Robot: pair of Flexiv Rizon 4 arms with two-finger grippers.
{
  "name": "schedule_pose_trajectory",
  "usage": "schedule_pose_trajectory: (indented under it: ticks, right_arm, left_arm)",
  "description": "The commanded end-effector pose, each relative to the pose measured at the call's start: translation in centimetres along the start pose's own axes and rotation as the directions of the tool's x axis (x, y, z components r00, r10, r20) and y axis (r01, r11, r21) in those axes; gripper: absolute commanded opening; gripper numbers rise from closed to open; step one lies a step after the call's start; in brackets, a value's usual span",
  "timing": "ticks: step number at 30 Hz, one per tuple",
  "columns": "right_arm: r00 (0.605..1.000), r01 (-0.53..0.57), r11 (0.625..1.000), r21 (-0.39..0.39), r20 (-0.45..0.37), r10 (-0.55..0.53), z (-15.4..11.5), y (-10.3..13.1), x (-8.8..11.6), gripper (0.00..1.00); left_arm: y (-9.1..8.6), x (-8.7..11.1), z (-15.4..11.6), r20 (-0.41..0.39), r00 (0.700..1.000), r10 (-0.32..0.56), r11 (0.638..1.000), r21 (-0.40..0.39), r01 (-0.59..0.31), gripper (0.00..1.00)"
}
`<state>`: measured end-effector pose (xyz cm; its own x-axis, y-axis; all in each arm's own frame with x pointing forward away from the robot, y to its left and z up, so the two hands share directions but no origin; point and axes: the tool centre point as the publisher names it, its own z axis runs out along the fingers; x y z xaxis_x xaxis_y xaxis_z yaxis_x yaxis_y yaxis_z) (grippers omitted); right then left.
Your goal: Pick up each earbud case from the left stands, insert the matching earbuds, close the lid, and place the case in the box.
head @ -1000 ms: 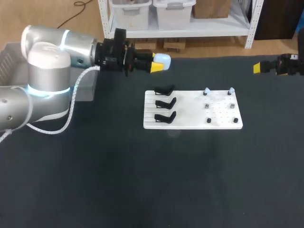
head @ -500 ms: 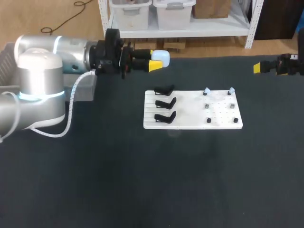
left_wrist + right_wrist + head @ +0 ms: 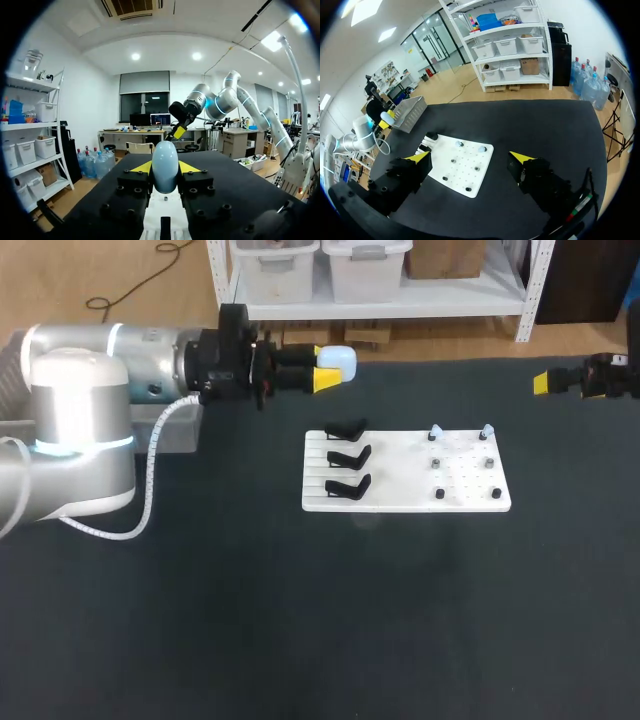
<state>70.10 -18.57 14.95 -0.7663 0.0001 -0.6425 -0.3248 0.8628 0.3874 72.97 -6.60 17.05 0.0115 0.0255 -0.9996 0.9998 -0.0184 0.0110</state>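
Clamping earbud case (image 3: 165, 170) (blue), left hand (image 3: 323, 368); aloft

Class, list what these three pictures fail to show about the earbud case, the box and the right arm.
1. Earbud case in the left end effector: left wrist view shows only its rounded shell; contents unknown.
2. Box: head view, mostly behind the left arm; right wrist view, inside too small.
3. Right arm: cut off by the head view's right edge.
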Motion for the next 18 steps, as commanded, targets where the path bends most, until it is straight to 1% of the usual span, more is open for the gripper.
schedule_pose_trajectory:
  ticks: [1, 6, 7, 9, 10, 13, 18]
  right_arm:
    - [1.0, 0.0, 1.0, -0.001, 0.0, 0.0, 0.0, 0.0, 0.0, 1.0]
    - [1.0, 0.0, 1.0, -0.001, 0.0, 0.0, 0.0, 0.0, 0.0, 1.0]
    - [1.0, 0.0, 1.0, -0.001, 0.0, 0.0, 0.0, 0.0, 0.0, 1.0]
    - [1.0, 0.01, 1.0, -0.018, 0.007, -0.01, 0.1, 0.6, -0.3, 1.0]
    - [1.0, 0.023, 0.999, -0.024, 0.002, -0.023, 0.2, 0.9, -0.3, 1.0]
    - [0.999, 0.039, 0.999, -0.03, -0.01, -0.04, 0.4, 1.8, -0.1, 1.0]
    - [0.997, 0.071, 0.996, -0.054, -0.008, -0.071, -0.1, 3.5, 0.1, 1.0]
  left_arm:
    - [-0.3, 0.0, 0.0, 0.001, 1.0, 0.002, 1.0, -0.014, -0.002, 0.0]
    - [-0.3, 0.0, 0.0, 0.001, 1.0, 0.002, 1.0, -0.014, -0.002, 0.0]
    - [-0.7, 0.1, 0.1, 0.0, 1.0, 0.008, 1.0, -0.006, -0.008, 0.0]
    - [-1.2, 0.1, 0.2, 0.001, 1.0, 0.01, 1.0, -0.005, -0.01, 0.0]
    - [-1.4, 0.1, 0.3, 0.014, 1.0, 0.003, 1.0, -0.01, -0.002, 0.0]
    - [-1.6, 0.1, 0.4, 0.022, 1.0, 0.002, 1.0, -0.015, -0.002, 0.0]
    - [-1.9, 0.1, 0.1, 0.037, 0.999, 0.001, 0.999, -0.038, 0.0, 0.0]
